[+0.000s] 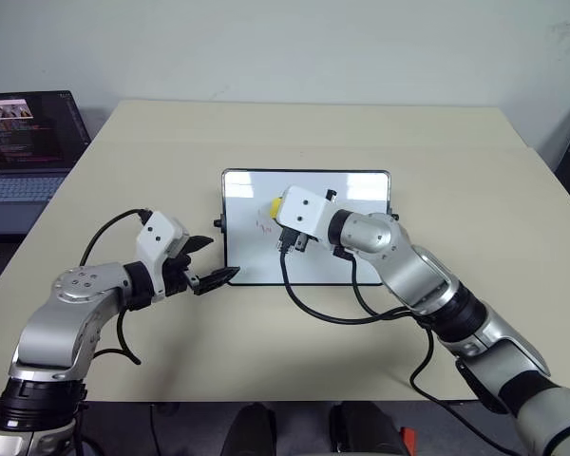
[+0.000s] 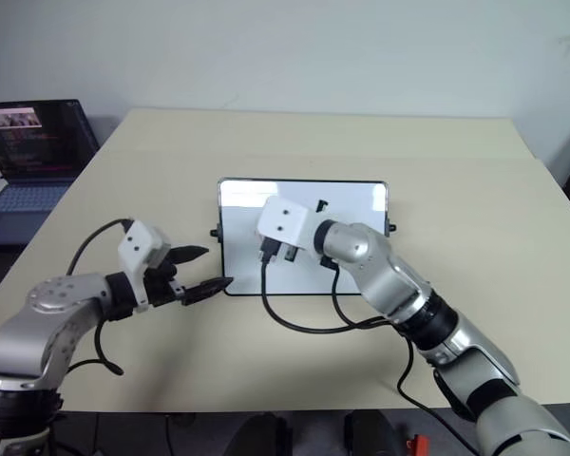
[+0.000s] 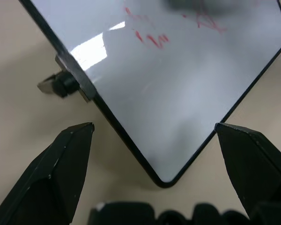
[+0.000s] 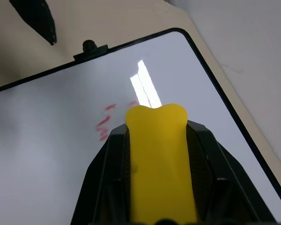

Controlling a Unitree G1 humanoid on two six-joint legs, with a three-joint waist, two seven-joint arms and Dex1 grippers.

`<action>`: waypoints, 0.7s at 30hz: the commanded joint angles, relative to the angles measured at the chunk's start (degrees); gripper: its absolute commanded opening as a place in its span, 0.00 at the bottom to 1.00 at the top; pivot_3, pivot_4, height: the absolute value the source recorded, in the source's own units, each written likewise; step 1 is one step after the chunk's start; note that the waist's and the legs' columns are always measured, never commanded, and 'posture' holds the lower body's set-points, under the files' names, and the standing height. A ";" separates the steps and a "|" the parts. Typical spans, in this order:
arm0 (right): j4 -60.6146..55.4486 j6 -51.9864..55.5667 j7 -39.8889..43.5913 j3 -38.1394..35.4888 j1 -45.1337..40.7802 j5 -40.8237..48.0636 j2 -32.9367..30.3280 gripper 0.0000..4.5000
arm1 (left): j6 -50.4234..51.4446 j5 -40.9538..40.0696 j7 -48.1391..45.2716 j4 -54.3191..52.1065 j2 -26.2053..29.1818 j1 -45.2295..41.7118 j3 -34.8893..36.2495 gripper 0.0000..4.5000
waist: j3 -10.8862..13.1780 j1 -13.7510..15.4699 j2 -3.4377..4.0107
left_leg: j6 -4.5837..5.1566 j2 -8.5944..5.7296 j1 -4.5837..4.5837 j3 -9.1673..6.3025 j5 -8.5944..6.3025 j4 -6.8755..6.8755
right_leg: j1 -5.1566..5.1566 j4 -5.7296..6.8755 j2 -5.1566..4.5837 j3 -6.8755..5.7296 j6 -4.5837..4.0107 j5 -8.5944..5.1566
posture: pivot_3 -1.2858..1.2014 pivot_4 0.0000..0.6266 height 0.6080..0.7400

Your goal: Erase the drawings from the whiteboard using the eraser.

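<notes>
A: Where is your right gripper [image 4: 155, 140] now?

B: You have it over the whiteboard [image 1: 304, 266], above the middle of the upper part. Its jaws are clamped on the eraser [image 4: 160, 159], and the yellow end pokes out past the black fingers [image 4: 107, 173]. Whether the eraser touches the board surface, you cannot tell.

A: And the drawings?

B: The red drawings [image 4: 104, 123] lie on the board just ahead of the eraser's tip and a little to one side in the right wrist view. In the left wrist view you see more of the red scribbles, strung across the board's far part. They are faint but there, not wiped.

A: What about your left gripper [image 1: 209, 261]?

B: It sits off the board's near left corner, its jaws spread wide and holding nothing. The two black fingers [image 3: 61, 168] flank that rounded corner, one out over the bare table [image 1: 456, 171], the other on the near edge's side. Neither finger touches the frame. A small black knob [image 3: 61, 85] on the board's left edge is just ahead of it.

A: Anything else nearby?

B: A laptop [image 1: 24, 152] stands well off beyond your left gripper, past the table's left edge.
</notes>
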 commanded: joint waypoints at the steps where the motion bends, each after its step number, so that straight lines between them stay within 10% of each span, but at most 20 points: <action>1: 3.39 -4.32 -0.26 0.08 -3.15 -3.40 2.36 0.28 | -0.20 -1.53 -1.56 0.06 0.09 -1.17 0.18 1.00 | 0.00 -0.04 0.00 | 0.00 0.00 0.00 0.01 0.00 0.00 | 0.00 0.00 0.00 0.01 0.00 0.00 | 0.52 0.24 1.00; 21: 16.38 -12.10 5.49 3.13 -0.10 -14.22 6.05 0.28 | -2.98 1.82 -2.68 5.04 0.52 -3.17 -2.15 1.00 | -0.01 -0.09 -0.01 | 0.00 0.00 0.08 -0.01 0.00 0.01 | 0.03 0.10 -0.02 0.00 -0.03 0.00 | 0.52 0.24 1.00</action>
